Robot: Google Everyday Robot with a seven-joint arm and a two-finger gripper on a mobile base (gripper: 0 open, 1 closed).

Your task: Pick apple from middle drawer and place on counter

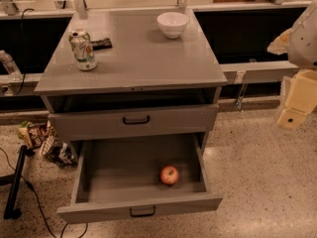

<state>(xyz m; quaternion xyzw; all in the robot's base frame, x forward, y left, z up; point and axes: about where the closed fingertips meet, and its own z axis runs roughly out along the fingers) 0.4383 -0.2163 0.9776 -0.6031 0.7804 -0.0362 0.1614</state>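
Observation:
The apple (169,175), small and red-orange, lies inside the open middle drawer (99,175), right of centre and near its front wall. This lowest grey drawer is pulled far out, and its black bar handle (142,212) faces me. The counter (143,58) is the flat grey cabinet top above it. My gripper (296,105), cream-coloured, hangs at the right edge of the camera view. It is above the floor, well to the right of the cabinet, higher than the drawer and far from the apple. It holds nothing that I can see.
On the counter stand a white bowl (172,24) at the back, a drink can (83,49) at the left and a small dark object (101,44) beside it. The upper drawer (133,120) is slightly open. Snack bags (42,138), a black stand (15,182) and cables lie on the floor at left.

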